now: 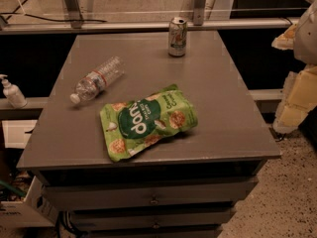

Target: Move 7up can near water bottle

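Gripper sits at right edge of frame, mid-height, off the table and beyond its right side; partly cut off by the frame. Open. Holds nothing that can be seen.

Nearest item is the snack bag, lying flat at centre-front of the tabletop. It is bright green w/ a dark oval and big white letters reading "dan"; smaller print is not legible, and round snack pics show on the front.

7up can stands upright at top centre of frame, near the table's back edge, well apart from the bag. Silvery body w/ green and red marks, logo too small to read.

Bottle lies on its side in the upper-left part of the tabletop, white cap pointing lower left, red-and-white label band round the middle, text unreadable. Well apart from the can.

Pump dispenser is at far left edge, off the table.
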You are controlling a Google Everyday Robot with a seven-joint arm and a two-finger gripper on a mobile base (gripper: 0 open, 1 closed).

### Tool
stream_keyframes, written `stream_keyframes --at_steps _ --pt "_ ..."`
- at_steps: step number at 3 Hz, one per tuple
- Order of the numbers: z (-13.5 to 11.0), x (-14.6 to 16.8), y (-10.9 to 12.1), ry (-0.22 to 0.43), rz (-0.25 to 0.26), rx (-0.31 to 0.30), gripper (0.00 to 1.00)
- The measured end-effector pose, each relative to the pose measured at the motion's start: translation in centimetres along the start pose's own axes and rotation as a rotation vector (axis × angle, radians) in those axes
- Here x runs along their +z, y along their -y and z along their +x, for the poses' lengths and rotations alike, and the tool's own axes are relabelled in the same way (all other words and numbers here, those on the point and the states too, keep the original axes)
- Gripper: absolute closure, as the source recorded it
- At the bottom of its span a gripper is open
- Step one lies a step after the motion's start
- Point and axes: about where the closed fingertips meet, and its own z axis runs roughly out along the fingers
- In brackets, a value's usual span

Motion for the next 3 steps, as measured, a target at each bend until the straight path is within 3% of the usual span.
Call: stream_keyframes --at_steps 2,3 --pt "-0.1 1.3 0.9 0.015 0.025 0.010 0.00" --pt "-0.3 4.4 3.5 0.059 0.061 0.040 0.00"
